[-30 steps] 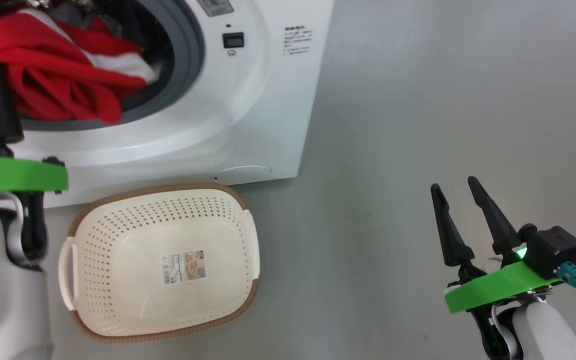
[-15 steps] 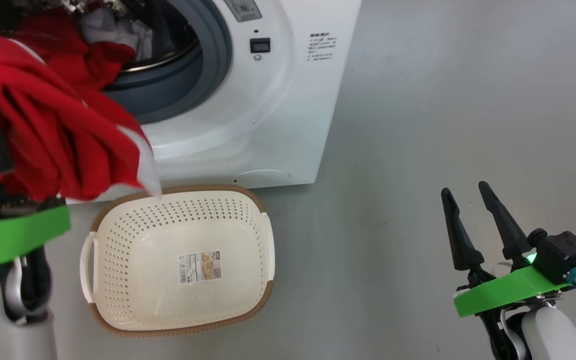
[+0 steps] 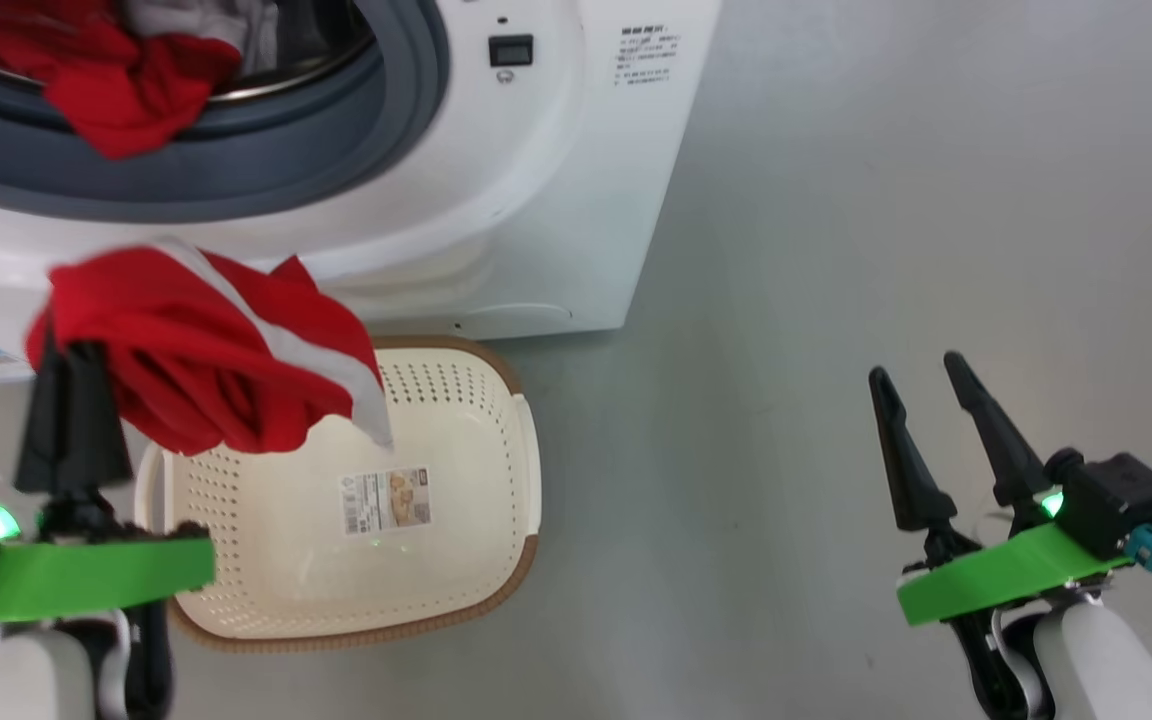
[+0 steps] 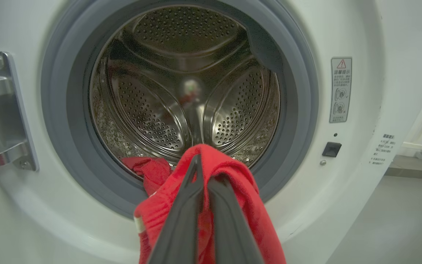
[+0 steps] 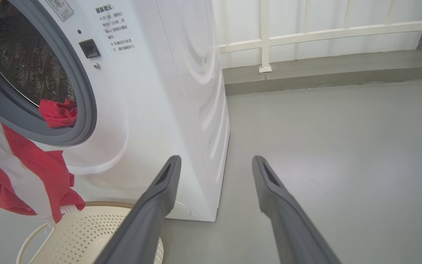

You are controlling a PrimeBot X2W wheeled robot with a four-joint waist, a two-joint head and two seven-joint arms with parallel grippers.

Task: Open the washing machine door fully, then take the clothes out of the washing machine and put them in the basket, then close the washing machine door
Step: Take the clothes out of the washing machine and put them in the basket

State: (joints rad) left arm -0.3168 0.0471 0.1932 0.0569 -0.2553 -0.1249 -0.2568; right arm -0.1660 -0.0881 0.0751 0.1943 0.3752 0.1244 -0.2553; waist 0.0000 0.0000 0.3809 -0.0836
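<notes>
My left gripper (image 3: 71,350) is shut on a red garment with white trim (image 3: 216,350), one of the clothes, which hangs over the far left part of the cream basket (image 3: 526,470). In the left wrist view the shut fingers (image 4: 181,205) pinch that red cloth (image 4: 240,183) in front of the open washing machine (image 4: 343,183). More red clothes (image 3: 106,90) and a bit of grey cloth lie at the drum's mouth (image 4: 148,170). The washing machine door is swung out of view beyond its steel hinge (image 4: 2,110). My right gripper (image 3: 914,367) stands open, holding nothing, over the floor to the right (image 5: 216,161).
The basket (image 5: 86,234) sits on the grey floor against the washer's front. A white railing (image 5: 306,33) and a low kerb run along the back wall. Open floor stretches to the right of the machine.
My left gripper has pulled the red garment out of the drum and down to just over the basket. The head camera has shifted. The right gripper has stayed open and still.
</notes>
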